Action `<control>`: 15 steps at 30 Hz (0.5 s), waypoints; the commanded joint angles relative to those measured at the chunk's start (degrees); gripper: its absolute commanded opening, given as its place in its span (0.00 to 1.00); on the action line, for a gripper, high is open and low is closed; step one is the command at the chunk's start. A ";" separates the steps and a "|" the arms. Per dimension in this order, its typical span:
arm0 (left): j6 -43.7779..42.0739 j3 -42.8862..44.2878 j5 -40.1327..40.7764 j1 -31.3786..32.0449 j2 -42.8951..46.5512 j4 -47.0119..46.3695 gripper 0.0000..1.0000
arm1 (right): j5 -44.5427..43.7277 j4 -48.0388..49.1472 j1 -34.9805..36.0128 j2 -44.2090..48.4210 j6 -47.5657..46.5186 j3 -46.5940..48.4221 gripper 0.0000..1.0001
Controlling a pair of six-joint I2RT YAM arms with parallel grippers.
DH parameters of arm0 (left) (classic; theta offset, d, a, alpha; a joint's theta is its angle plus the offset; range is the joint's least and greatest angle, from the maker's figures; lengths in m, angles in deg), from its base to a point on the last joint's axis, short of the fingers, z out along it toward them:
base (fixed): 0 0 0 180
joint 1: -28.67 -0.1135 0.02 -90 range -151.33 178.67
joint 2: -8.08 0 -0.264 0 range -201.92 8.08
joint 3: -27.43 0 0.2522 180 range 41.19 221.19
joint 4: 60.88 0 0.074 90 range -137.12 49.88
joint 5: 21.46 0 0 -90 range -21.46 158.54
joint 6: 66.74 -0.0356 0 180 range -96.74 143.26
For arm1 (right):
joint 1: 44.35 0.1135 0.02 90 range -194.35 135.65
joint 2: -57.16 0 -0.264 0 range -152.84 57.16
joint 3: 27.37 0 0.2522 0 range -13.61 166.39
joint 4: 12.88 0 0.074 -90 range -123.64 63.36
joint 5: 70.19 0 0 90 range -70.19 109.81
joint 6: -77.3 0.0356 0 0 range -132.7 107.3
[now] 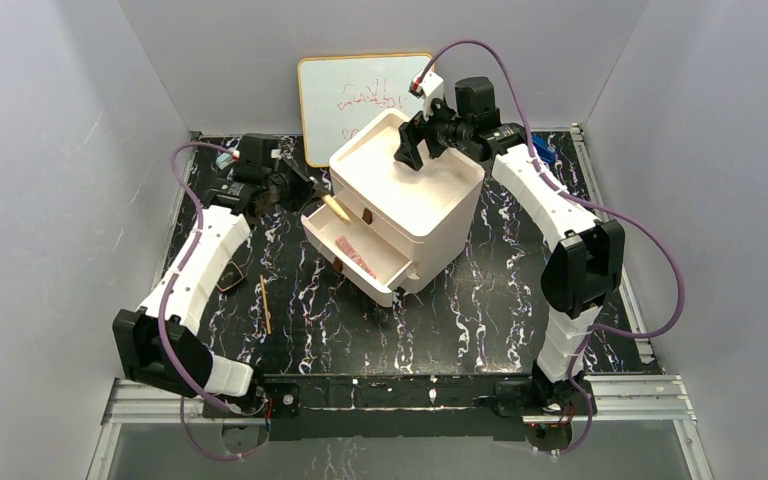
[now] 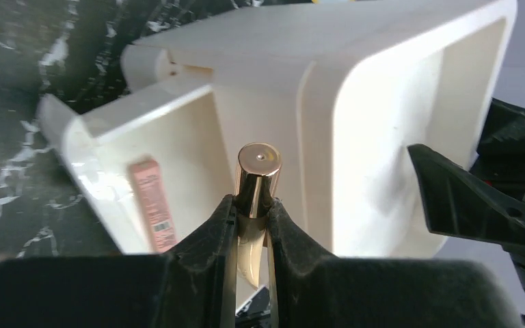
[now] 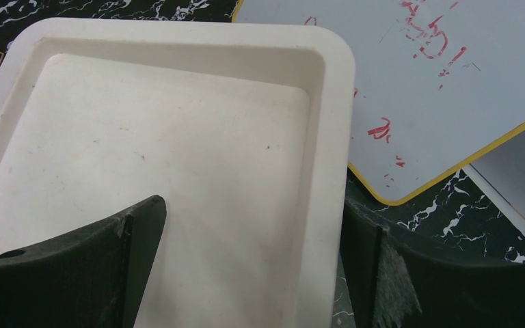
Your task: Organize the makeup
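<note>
Black marbled surface (image 1: 440,330), grey walls, whiteboard (image 1: 350,90) at the far side. White drawer box (image 1: 430,200) in the centre, lower drawer (image 1: 380,290) open, pink palette (image 2: 154,205) flat inside. Left end effector (image 2: 251,205) clamped on a gold tube (image 2: 258,174) above the open drawer. Right end effector (image 3: 253,219) spread wide, empty, straddling the right rim of the top tray (image 3: 178,55). Thin stick (image 1: 265,303) and dark compact (image 1: 230,279) lie on the surface at left.

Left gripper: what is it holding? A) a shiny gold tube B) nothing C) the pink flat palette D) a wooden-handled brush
A: in the left wrist view the left gripper is shut on a shiny gold tube, while the pink palette lies loose in the open drawer.
</note>
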State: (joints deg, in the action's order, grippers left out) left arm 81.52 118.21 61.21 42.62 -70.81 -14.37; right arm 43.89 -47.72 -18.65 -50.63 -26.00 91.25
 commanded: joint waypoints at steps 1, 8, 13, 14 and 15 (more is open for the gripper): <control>7.27 0.99 0.77 4.21 -2.05 -5.91 0.00 | -0.38 -13.52 1.32 -4.77 2.88 -4.75 1.00; 12.61 -1.11 2.10 9.14 -1.76 -7.35 0.00 | -1.22 -13.05 1.29 -3.88 2.75 -5.84 1.00; 15.67 -5.62 3.65 12.83 0.81 -7.35 0.00 | -0.83 -12.91 1.33 -4.26 2.83 -5.69 1.00; 16.33 -6.72 3.68 13.47 1.11 -7.35 0.00 | -0.91 -12.93 1.27 -4.27 2.84 -5.64 1.00; 16.88 -8.09 3.46 14.12 1.37 -7.31 0.00 | -0.91 -12.93 1.32 -4.27 2.84 -5.63 1.00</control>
State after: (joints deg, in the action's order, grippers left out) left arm 94.57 114.10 63.68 53.79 -71.90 -21.86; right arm 42.44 -46.57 -18.33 -50.01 -26.28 90.09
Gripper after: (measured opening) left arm 0.123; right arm 1.002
